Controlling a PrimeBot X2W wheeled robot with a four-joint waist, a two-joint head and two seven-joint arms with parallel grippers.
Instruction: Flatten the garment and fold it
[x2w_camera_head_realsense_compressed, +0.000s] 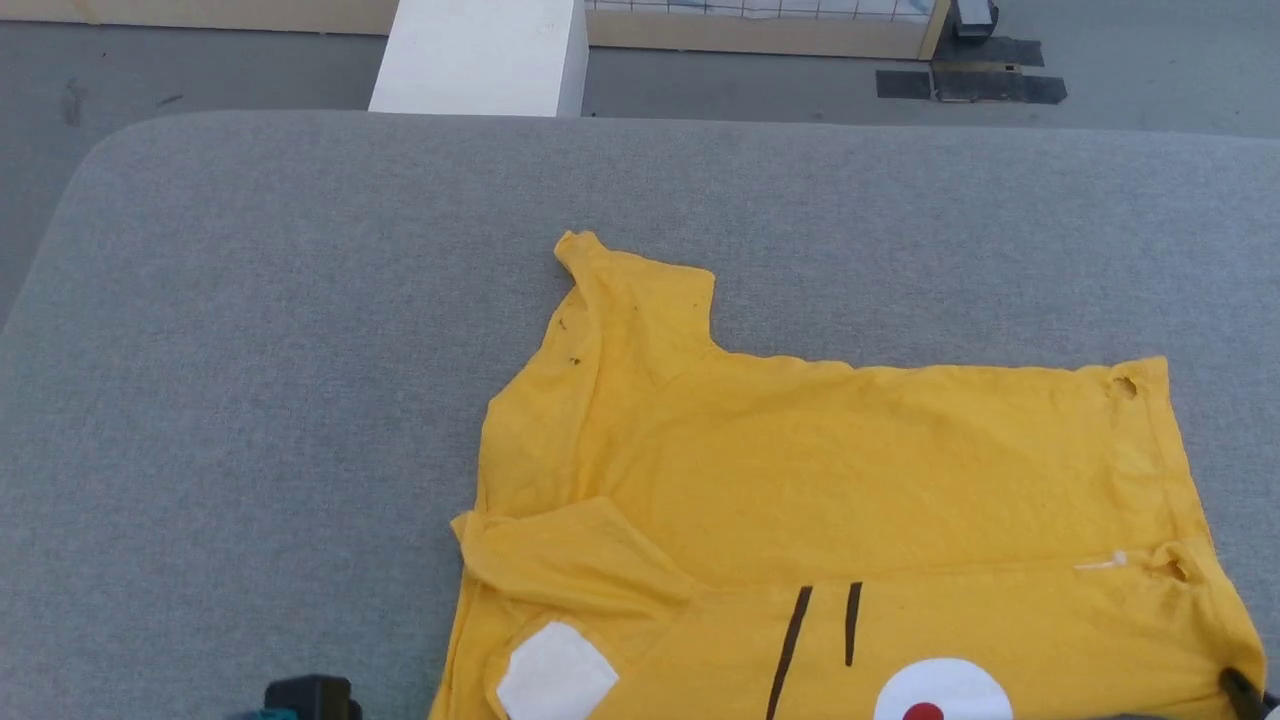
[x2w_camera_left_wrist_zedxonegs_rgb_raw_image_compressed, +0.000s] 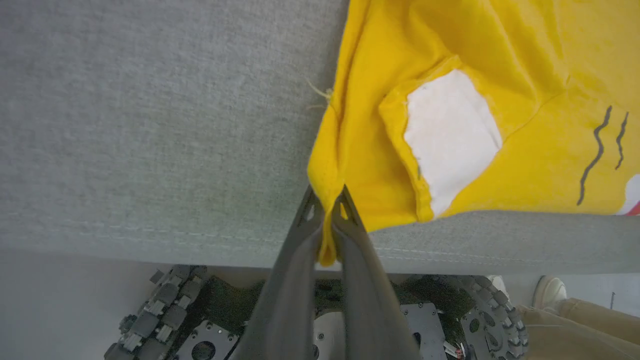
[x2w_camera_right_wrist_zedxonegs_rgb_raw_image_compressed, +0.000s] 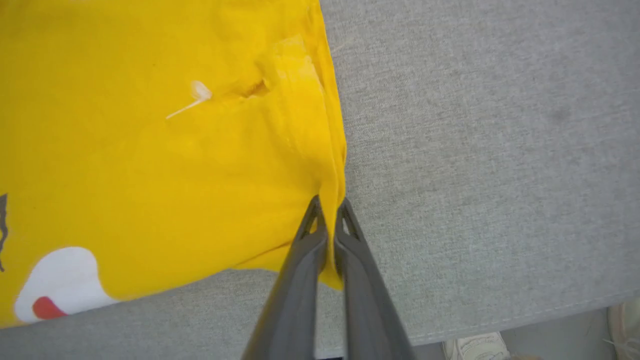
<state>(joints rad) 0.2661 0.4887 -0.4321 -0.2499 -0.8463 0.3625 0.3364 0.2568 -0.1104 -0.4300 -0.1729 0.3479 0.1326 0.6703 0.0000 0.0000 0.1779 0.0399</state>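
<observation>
Across the near right part of my wide grey fabric-covered table (x2w_camera_head_realsense_compressed: 300, 350) lies the bright yellow short-sleeved T-shirt (x2w_camera_head_realsense_compressed: 800, 450), spread mostly flat, with one sleeve pointing away from me. Its near strip shows black whisker stripes and a white muzzle patch with a red dot, and it reaches the table's front edge. My left gripper (x2w_camera_left_wrist_zedxonegs_rgb_raw_image_compressed: 326, 195), two long dark fingers, is pinched tight on the shirt's near left corner at that edge. My right gripper (x2w_camera_right_wrist_zedxonegs_rgb_raw_image_compressed: 329, 205) is likewise clamped on the near right hem. A square white patch (x2w_camera_left_wrist_zedxonegs_rgb_raw_image_compressed: 450, 135) sits near the left grip. A small hole (x2w_camera_head_realsense_compressed: 1125, 387) marks the far right corner.
</observation>
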